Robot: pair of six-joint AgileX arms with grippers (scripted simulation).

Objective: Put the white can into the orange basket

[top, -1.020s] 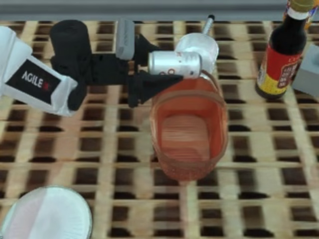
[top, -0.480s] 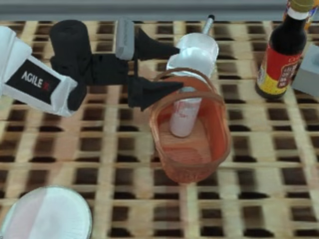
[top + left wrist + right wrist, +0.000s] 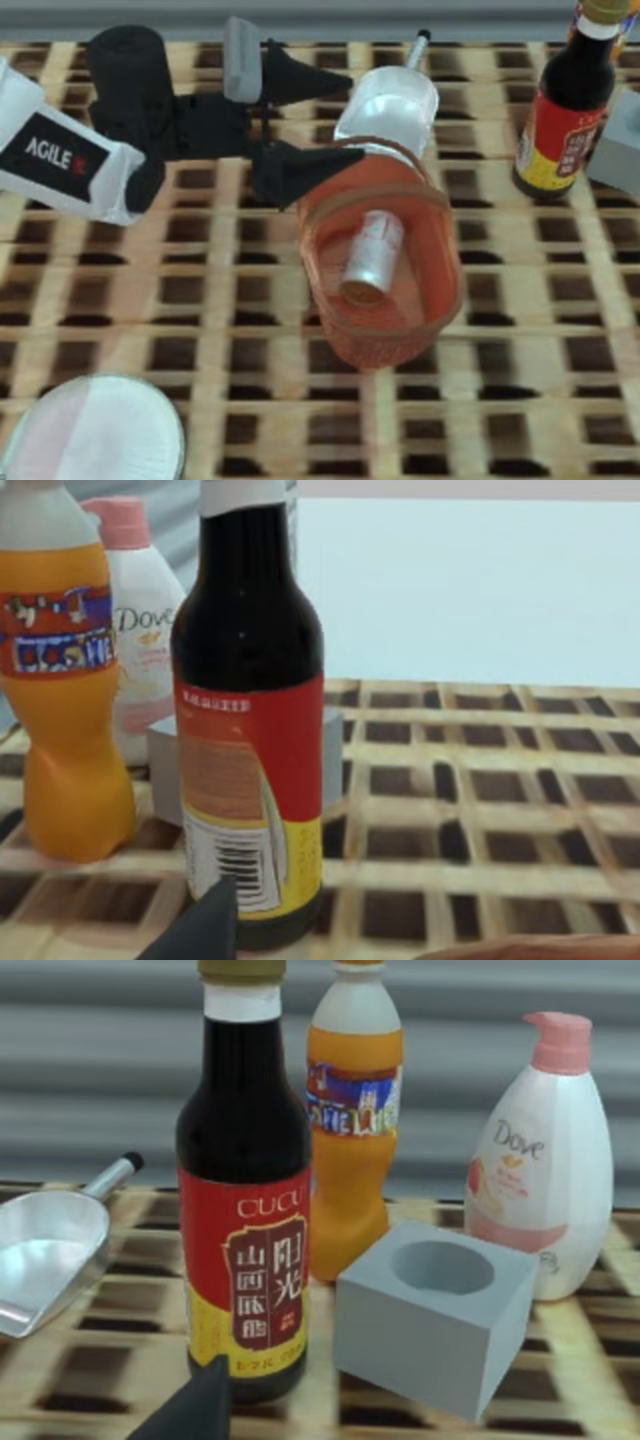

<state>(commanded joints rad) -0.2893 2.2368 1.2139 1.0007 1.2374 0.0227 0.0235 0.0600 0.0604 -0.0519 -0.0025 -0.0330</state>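
The white can (image 3: pixel 370 258) lies tilted inside the orange basket (image 3: pixel 445 240), silver end towards the near side, free of any gripper. My left gripper (image 3: pixel 355 118) hangs open just beyond the basket's far-left rim, fingers spread and holding nothing. In the left wrist view one dark finger (image 3: pixel 205 930) and a strip of basket rim (image 3: pixel 540 948) show. My right arm is out of the top view; one finger (image 3: pixel 195 1412) of its gripper shows in the right wrist view, standing as the left's does.
A white scoop (image 3: pixel 395 105) lies behind the basket. A tall dark bottle (image 3: pixel 565 110) and a grey block (image 3: pixel 620 150) stand at the far right, with an orange bottle (image 3: pixel 350 1130) and a Dove bottle (image 3: pixel 540 1160) beyond. A white plate (image 3: pixel 95 430) sits near left.
The left gripper opened and let go of the can, which dropped into the basket and tipped onto its side. The left arm then drew back and up a little.
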